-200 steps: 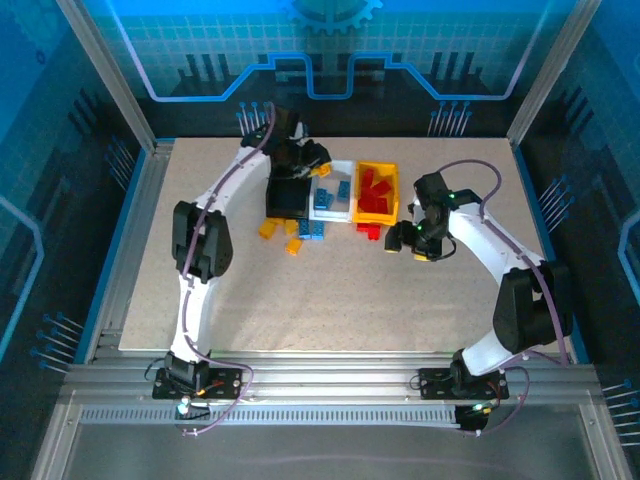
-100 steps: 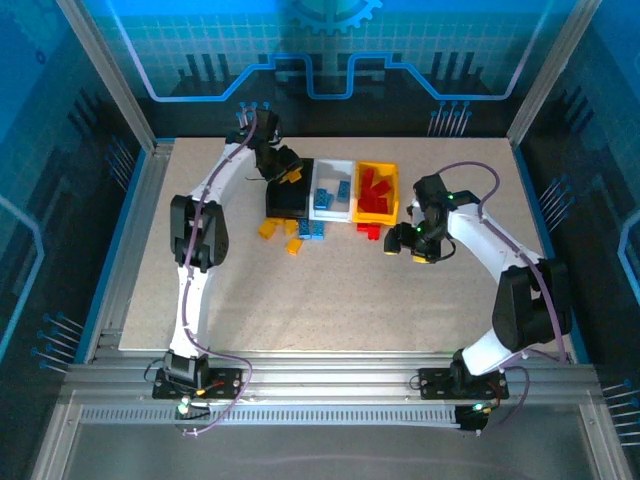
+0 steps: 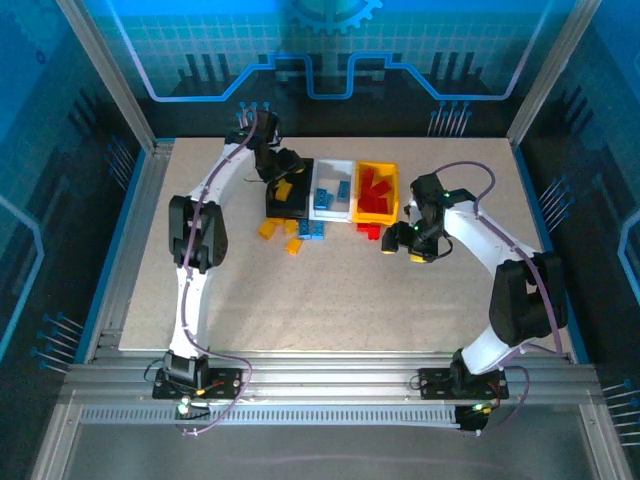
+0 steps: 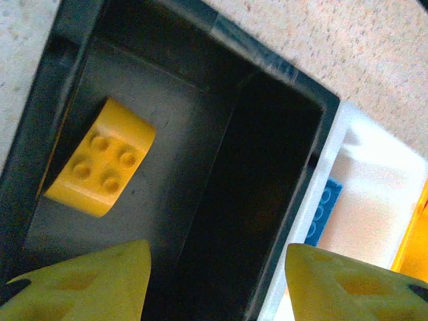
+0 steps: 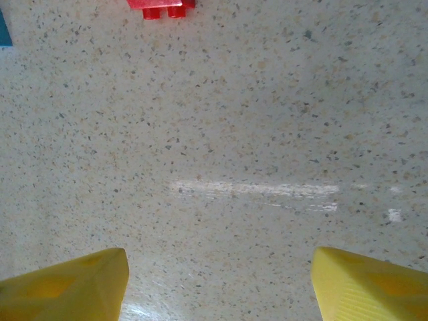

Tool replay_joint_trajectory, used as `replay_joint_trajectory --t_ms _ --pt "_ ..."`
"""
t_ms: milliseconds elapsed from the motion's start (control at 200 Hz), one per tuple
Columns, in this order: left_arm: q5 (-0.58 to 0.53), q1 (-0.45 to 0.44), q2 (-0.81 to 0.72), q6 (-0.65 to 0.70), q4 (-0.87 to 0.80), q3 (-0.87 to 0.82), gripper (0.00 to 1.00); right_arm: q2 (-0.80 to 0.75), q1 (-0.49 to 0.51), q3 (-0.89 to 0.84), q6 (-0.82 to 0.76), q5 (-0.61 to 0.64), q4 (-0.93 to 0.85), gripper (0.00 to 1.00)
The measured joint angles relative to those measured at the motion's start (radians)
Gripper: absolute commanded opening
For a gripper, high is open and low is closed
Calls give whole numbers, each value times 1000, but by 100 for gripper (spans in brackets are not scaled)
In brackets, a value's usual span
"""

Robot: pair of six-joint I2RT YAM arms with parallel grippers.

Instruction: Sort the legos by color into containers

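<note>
Here the left gripper (image 4: 217,271) hangs spread and empty over the black bin (image 4: 261,154), which stands toward the table's far edge. One yellow brick (image 4: 100,164) lies inside, studs up, its long axis along the bin's long wall. The right gripper (image 5: 221,267), fingers apart and holding nothing, hovers above bare table near a red brick (image 5: 162,7).
</note>
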Motion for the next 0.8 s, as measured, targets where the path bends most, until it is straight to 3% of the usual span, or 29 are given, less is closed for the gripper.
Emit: replay_joint_trajectory --t_ms 355,510,800 --pt "-89 0 -419 319 -19 -515 61 45 137 21 50 4 29 74" --pt "-122 0 -405 436 -20 -608 61 66 182 52 65 15 31 74" --pt "-178 0 -295 538 2 -599 62 78 198 88 80 45 19 74"
